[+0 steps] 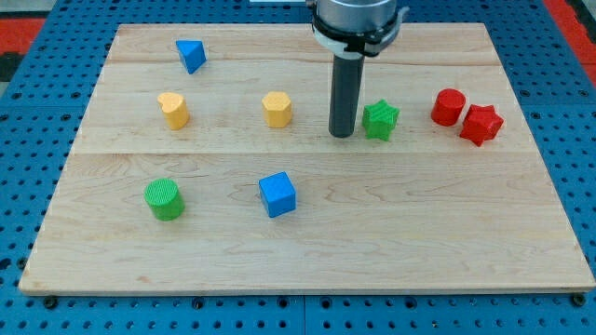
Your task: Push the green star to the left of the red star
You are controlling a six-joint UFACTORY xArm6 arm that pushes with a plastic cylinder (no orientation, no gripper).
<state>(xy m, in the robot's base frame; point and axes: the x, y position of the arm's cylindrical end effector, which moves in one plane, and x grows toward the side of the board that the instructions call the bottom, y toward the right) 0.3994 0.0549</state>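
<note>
Though the board (307,261) holds many blocks, the job is half done: my tip (342,135), a bare rod with no jaws, sits just left of the green star (380,120), which stands well left of the red star (480,125), a red cylinder (448,107) between.

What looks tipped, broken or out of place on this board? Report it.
Nothing stands out. All eight blocks rest flat on the wooden board, none off its edge. My tip sits just to the view's left of the green star. The red cylinder and red star sit close together, perhaps touching.
</note>
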